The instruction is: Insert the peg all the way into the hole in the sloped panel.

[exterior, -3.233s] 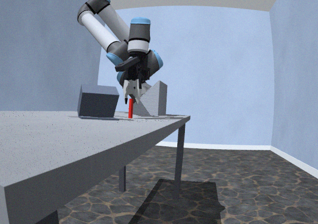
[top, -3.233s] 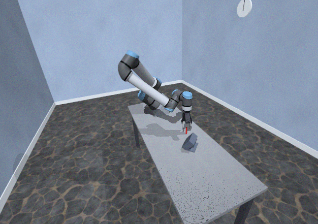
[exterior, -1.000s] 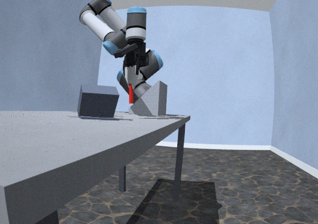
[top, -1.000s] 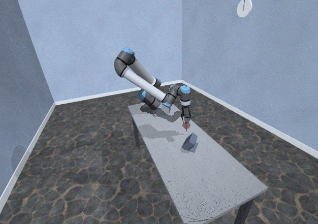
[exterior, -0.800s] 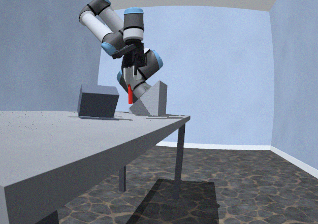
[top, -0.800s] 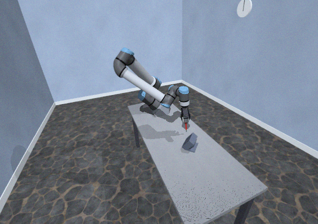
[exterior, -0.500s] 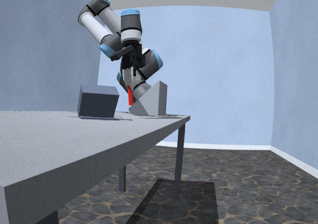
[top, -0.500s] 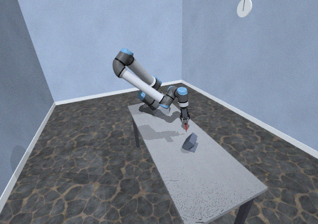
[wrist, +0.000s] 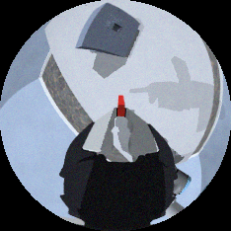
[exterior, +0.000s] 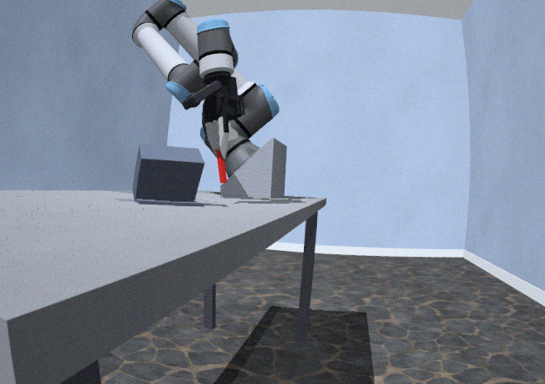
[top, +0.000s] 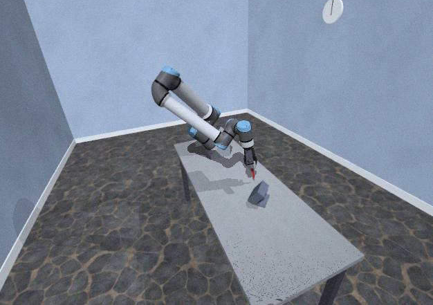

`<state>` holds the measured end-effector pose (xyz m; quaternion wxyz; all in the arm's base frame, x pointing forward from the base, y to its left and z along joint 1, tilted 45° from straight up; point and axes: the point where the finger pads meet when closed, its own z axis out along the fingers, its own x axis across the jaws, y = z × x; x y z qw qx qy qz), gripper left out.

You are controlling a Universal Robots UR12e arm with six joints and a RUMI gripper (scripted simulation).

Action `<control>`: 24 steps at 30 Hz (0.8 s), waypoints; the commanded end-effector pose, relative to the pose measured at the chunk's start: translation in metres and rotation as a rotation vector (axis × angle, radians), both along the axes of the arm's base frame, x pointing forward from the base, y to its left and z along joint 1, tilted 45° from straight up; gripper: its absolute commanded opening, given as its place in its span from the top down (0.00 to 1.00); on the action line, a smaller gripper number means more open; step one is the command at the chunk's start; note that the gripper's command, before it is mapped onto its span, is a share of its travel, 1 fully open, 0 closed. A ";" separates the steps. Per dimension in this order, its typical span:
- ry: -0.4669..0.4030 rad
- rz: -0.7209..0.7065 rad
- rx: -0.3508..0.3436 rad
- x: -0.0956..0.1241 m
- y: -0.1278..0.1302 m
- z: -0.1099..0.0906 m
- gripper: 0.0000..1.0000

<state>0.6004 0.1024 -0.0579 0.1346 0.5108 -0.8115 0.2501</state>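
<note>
Claw (wrist: 119,117) clamped on red peg (exterior: 221,168), hanging above counter (top: 279,238), well short of sloped panel (wrist: 110,30) and hole (wrist: 115,28); likely trouble: tilt mismatch, tip catching rim, peg slipping in grip.

Hand (exterior: 218,150) points down, clamped on peg (exterior: 221,170).
</note>
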 end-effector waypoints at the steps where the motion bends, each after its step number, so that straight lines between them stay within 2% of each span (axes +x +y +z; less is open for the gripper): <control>1: -0.014 -0.008 0.037 0.000 -0.004 0.000 1.00; 24: -0.063 -0.028 0.144 0.006 -0.014 0.003 1.00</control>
